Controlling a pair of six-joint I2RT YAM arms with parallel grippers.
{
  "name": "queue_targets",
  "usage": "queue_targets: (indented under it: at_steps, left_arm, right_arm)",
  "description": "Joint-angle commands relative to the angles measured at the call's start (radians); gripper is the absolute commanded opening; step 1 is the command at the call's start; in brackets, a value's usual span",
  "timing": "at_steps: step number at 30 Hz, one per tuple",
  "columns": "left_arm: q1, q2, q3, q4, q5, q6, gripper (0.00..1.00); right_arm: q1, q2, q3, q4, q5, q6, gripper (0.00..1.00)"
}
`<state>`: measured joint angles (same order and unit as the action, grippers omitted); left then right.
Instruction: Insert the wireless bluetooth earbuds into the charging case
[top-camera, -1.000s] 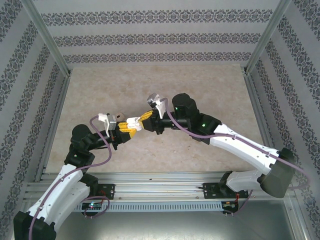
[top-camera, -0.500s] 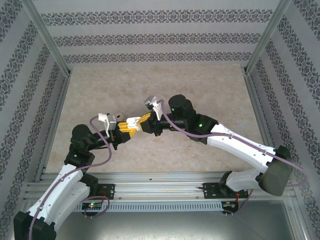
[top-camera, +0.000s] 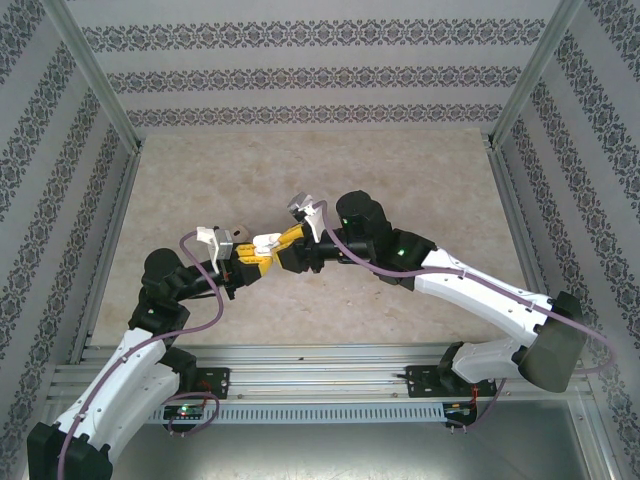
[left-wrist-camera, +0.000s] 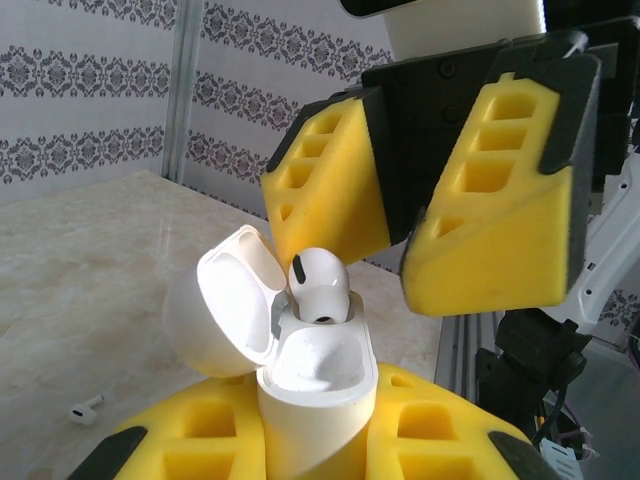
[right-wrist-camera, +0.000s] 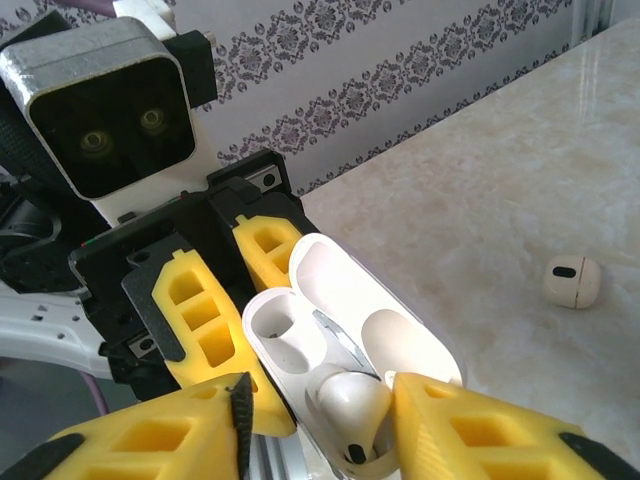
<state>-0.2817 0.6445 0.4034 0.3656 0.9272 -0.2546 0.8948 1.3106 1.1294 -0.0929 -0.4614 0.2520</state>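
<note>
So the left gripper (left-wrist-camera: 315, 440) is clamped on the charging case (left-wrist-camera: 315, 400), holding it upright off the bench (left-wrist-camera: 90, 260) with the lid (left-wrist-camera: 225, 310) flipped open toward 10 o'clock. My guess is that's so the sockets face the other arm and the case can't skate around. One earbud (left-wrist-camera: 320, 285) is sitting in the socket on the right gripper's side, with its head poking above the rim. The right gripper (left-wrist-camera: 395, 260) hangs just above it at about 1 o'clock. Its two yellow fingers are spread apart and not pinching anything, so to me that arm is only straddling the bud, not carrying it. From the right wrist the same earbud (right-wrist-camera: 352, 405) sits between the fingers of the right gripper (right-wrist-camera: 320, 390), and the neighbouring socket (right-wrist-camera: 280, 335) looks empty. The second earbud (left-wrist-camera: 85, 408) is down on the bench at about 8 o'clock from the case, well apart from it, so I'd call the job half done. A tan rounded piece (right-wrist-camera: 572, 282) with a dark slot lies on the bench at 3 o'clock, and it looks unrelated. What's hard to call is whether the bud is fully home, since its stem is buried in the case. From the top camera the two grippers overlap near the middle and the case is basically lost between them.
</note>
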Motion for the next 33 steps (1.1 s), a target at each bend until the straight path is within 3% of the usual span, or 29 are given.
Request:
queue_targets:
  at_steps: [1, 6, 15, 24, 33]
  left_arm:
    - [-0.010, -0.011, 0.028, 0.042, 0.035, 0.021, 0.00]
    - [-0.010, -0.014, 0.012, 0.065, 0.036, 0.029, 0.00]
    - [-0.010, -0.004, 0.013, 0.077, 0.034, 0.060, 0.00]
    - [-0.011, -0.017, 0.007, 0.079, 0.036, 0.104, 0.00]
    - [-0.011, -0.021, -0.001, 0.155, 0.013, 0.186, 0.00]
  right_arm:
    - [-0.001, -0.027, 0.004, -0.009, 0.046, 0.023, 0.48]
    - [-0.030, -0.073, 0.008, -0.010, 0.072, 0.095, 0.50]
    - [-0.044, -0.032, 0.013, -0.026, -0.030, 0.143, 0.35]
    - [-0.027, 0.025, 0.013, -0.060, -0.035, 0.136, 0.27]
    - [-0.040, -0.088, -0.009, -0.091, 0.021, 0.125, 0.32]
